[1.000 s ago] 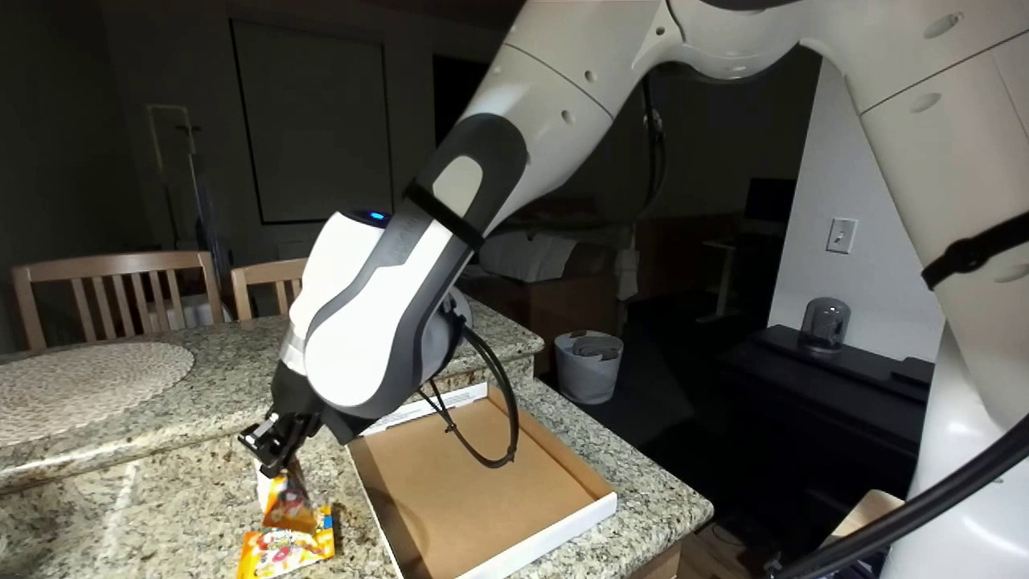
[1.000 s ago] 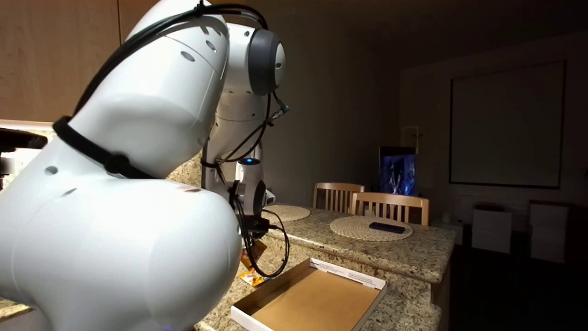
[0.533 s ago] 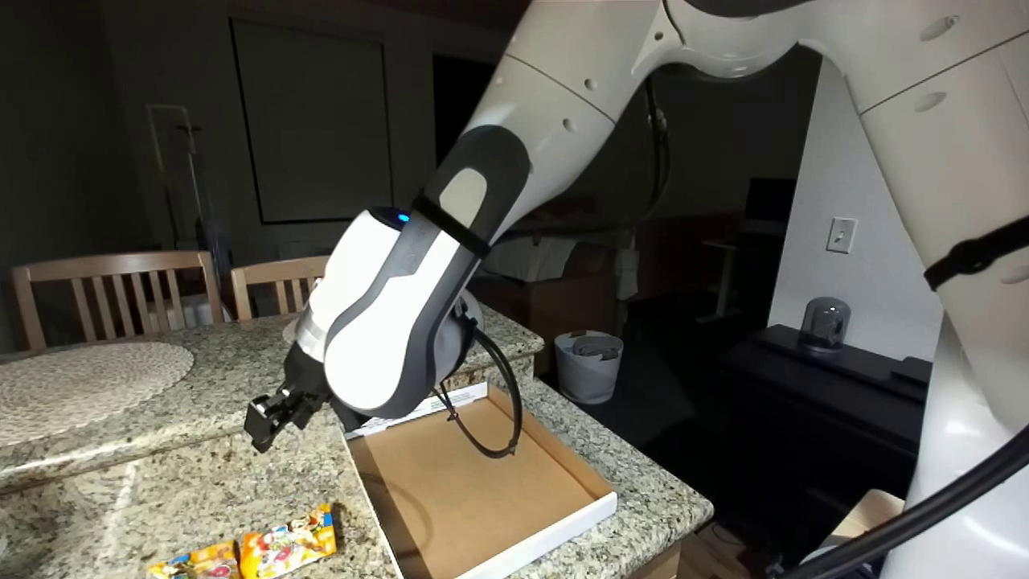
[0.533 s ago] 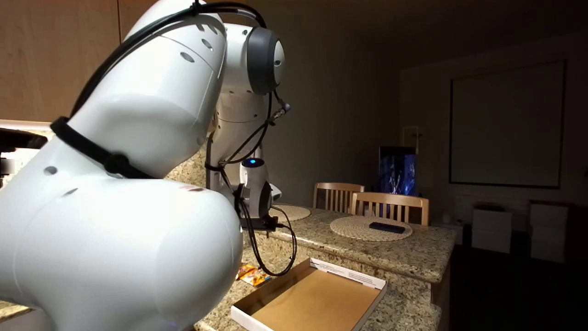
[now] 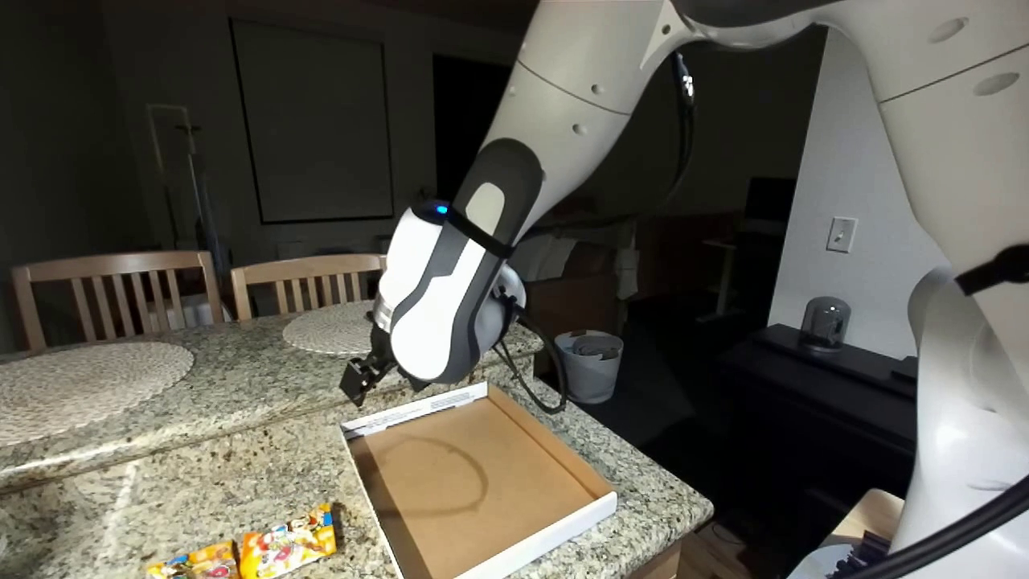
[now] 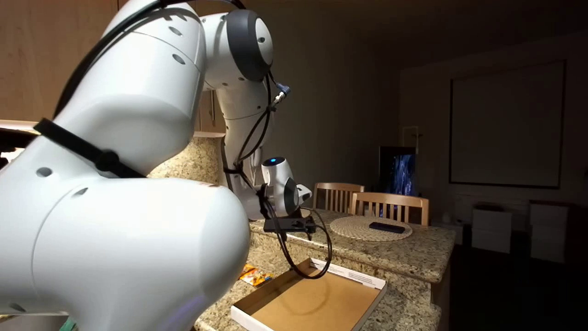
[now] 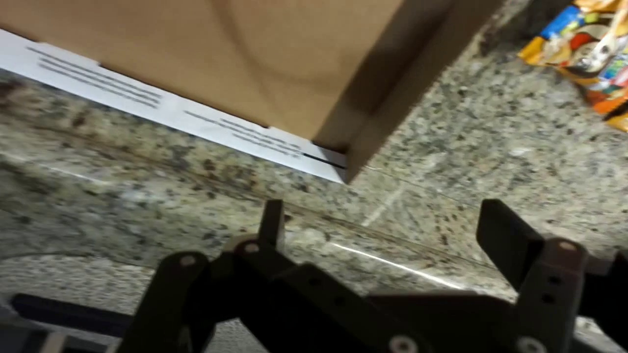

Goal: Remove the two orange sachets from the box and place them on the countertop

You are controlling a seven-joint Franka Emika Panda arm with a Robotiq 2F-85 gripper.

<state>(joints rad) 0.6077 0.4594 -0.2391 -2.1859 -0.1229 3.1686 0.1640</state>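
Two orange sachets, one [image 5: 291,545] and a second [image 5: 197,561] partly cut off by the frame's lower edge, lie side by side on the countertop [image 5: 217,474]. Close by stands the box [image 5: 482,466], and its brown inside is bare. At the wrist view's top right corner, orange sachet wrapping [image 7: 588,54] shows, cut off by the frame. My gripper [image 7: 382,215] is open, its black fingers wide apart with only granite behind them. It hangs above the box's far corner, near the raised ledge, well away from the sachets. The arm partly hides the sachets [image 6: 256,276] in an exterior view.
A raised granite ledge [image 5: 241,378] runs behind the box, with round placemats [image 5: 88,386] on it. A dark phone [image 6: 387,227] lies on one placemat. Chairs [image 5: 120,281] stand behind the ledge. A black cable loop [image 6: 317,271] hangs from the wrist over the box.
A second ago a sachet hung from my gripper above the countertop. The gripper has let go, and that sachet now lies beside the other one. The arm has risen and moved towards the box.
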